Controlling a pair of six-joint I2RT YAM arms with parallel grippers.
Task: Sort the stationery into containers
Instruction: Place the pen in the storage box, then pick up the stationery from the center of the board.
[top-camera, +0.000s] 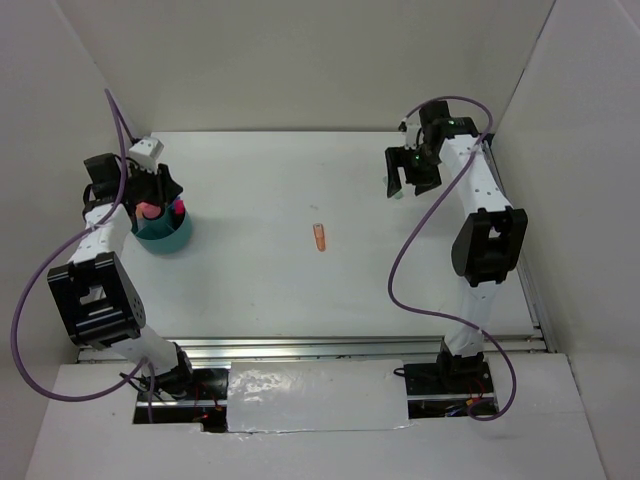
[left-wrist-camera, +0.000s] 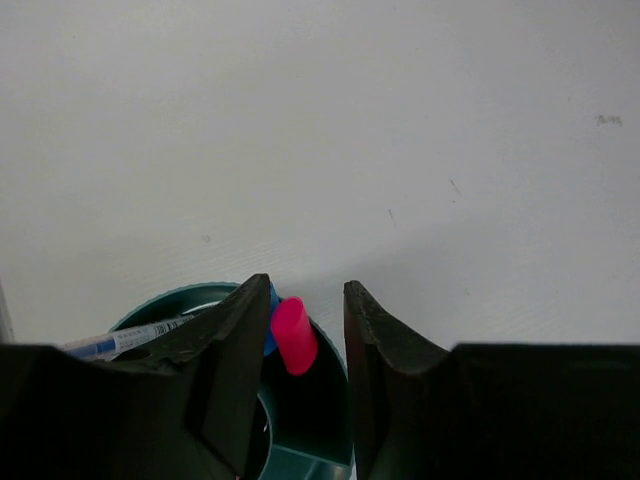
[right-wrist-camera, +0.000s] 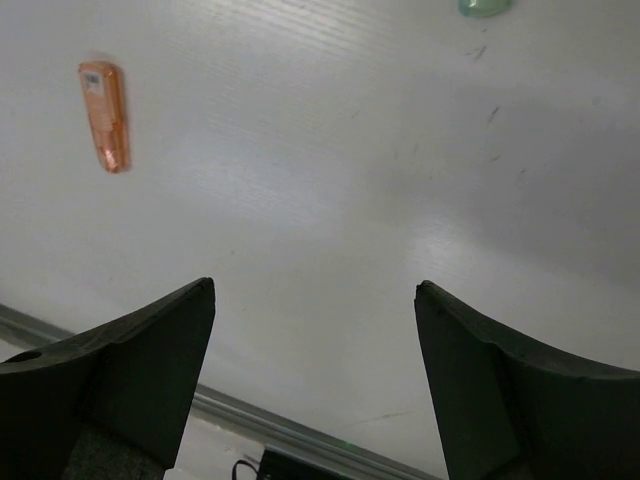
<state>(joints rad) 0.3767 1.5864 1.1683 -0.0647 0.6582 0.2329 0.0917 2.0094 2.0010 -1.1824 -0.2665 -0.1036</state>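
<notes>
- left gripper (left-wrist-camera: 306, 284) hangs right over the teal tub (top-camera: 166, 241) at the left side of the table (top-camera: 260, 290), jaws parted a bit, not clamped on anything
- pink cap (left-wrist-camera: 293, 336) pokes up from the tub between the fingers, close to 1, clear of the other
- blue-and-white pen (left-wrist-camera: 130, 341) sits in the tub too
- right gripper (right-wrist-camera: 315, 287) is over the far right, jaws wide apart, nothing in them
- 1 orange highlighter (top-camera: 319, 238) lies loose mid-table, well apart from the tub
</notes>
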